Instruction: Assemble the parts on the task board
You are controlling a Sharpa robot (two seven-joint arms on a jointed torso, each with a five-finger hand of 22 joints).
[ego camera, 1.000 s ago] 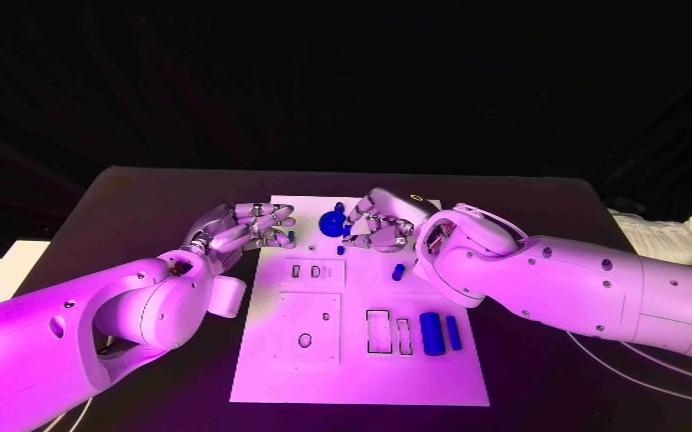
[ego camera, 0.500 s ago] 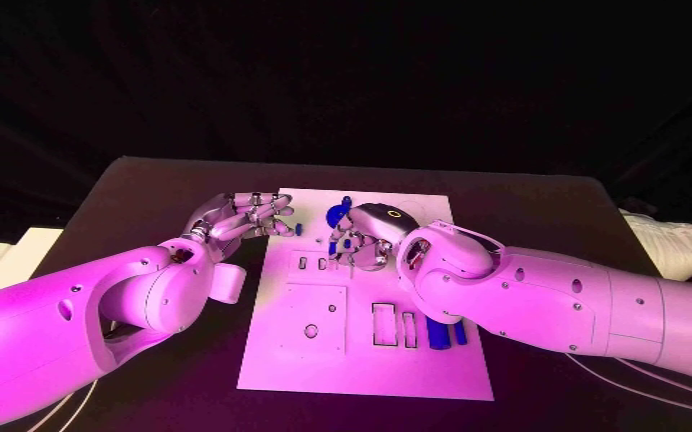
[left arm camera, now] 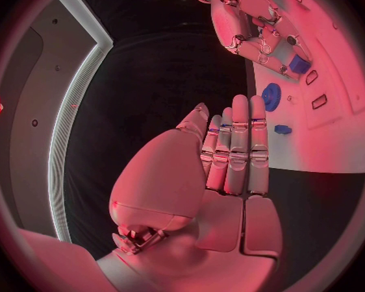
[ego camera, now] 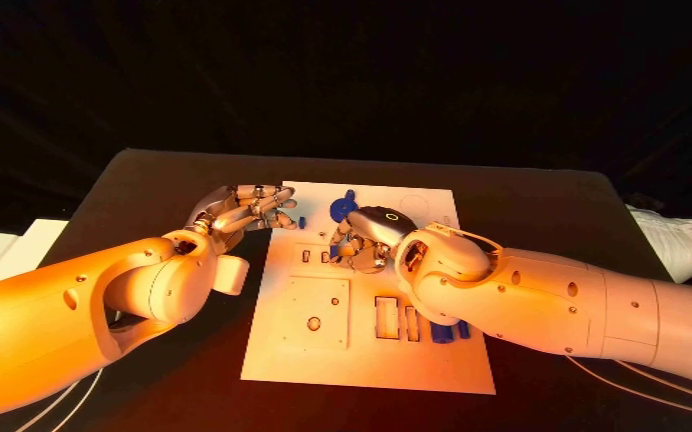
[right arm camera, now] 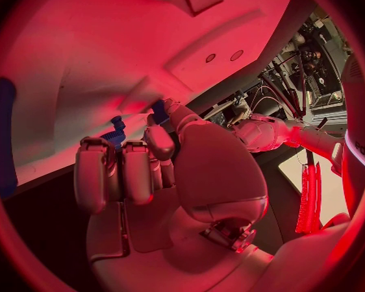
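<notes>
The white task board (ego camera: 289,352) lies in the middle of the black table. A blue gear (ego camera: 343,207) (left arm camera: 270,97) stands near its far edge, with a small blue part (ego camera: 303,222) (left arm camera: 282,129) beside it. My right hand (ego camera: 364,237) (right arm camera: 150,175) hovers over the board's far middle with its fingers curled. Its thumb and a finger pinch a small blue part (right arm camera: 160,112) (left arm camera: 299,63). My left hand (ego camera: 245,210) (left arm camera: 231,156) is at the board's far left edge, fingers straight, holding nothing. Long blue parts (ego camera: 440,333) lie at the board's near right, partly hidden by my right arm.
The board has several rectangular slots (ego camera: 384,317) and a raised square plate with a hole (ego camera: 313,323) on its near half. Bare black table (ego camera: 159,182) surrounds the board on every side.
The camera has shifted. My right hand has come nearer and a little left over the board, past the gear. My left hand has kept its place at the board's edge.
</notes>
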